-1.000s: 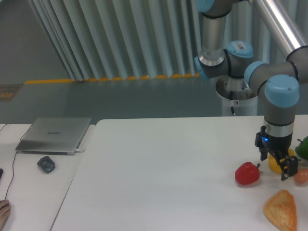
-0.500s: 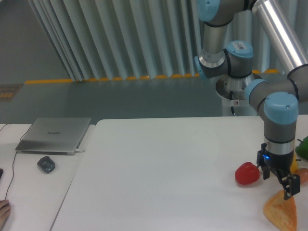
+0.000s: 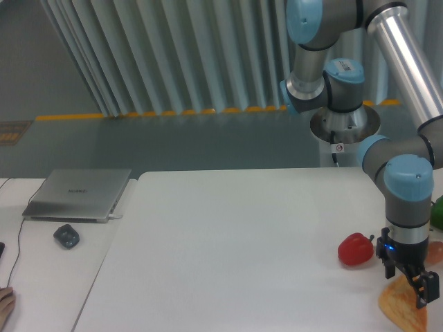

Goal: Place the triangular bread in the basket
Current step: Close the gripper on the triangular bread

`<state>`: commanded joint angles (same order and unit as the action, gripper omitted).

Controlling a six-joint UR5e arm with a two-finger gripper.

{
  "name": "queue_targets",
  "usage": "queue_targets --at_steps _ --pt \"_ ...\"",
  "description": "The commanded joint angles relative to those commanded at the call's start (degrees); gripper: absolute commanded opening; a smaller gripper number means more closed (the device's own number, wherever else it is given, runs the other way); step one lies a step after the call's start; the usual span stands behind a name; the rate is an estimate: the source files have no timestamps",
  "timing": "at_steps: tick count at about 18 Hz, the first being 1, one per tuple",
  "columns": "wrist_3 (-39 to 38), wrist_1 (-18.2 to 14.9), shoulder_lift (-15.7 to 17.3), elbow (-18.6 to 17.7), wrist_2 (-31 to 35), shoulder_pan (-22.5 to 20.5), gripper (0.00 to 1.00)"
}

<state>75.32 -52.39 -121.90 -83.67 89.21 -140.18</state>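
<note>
Gripper [image 3: 410, 283] low over triangular bread [image 3: 396, 309] at table's [image 3: 228, 256] right edge. Finger state: open. Red pepper [image 3: 355, 249] just left.

faint logo on laptop [image 3: 77, 194], perhaps lettering, unreadable

I see a golden-orange bread [image 3: 396, 310] beside a glossy red pepper [image 3: 355, 249] on the white table [image 3: 228, 242]. My arm [image 3: 408, 190] is grey with light-blue caps. The laptop [image 3: 77, 194] is silver, the mouse [image 3: 66, 236] dark grey.
</note>
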Motion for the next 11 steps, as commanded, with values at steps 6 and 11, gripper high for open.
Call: queue_targets --at_steps 6,11 --pt "-0.2 1.4 -0.9 0.0 0.1 0.1 0.88" --pt "-0.4 1.4 -1.0 -0.1 1.1 0.1 0.00"
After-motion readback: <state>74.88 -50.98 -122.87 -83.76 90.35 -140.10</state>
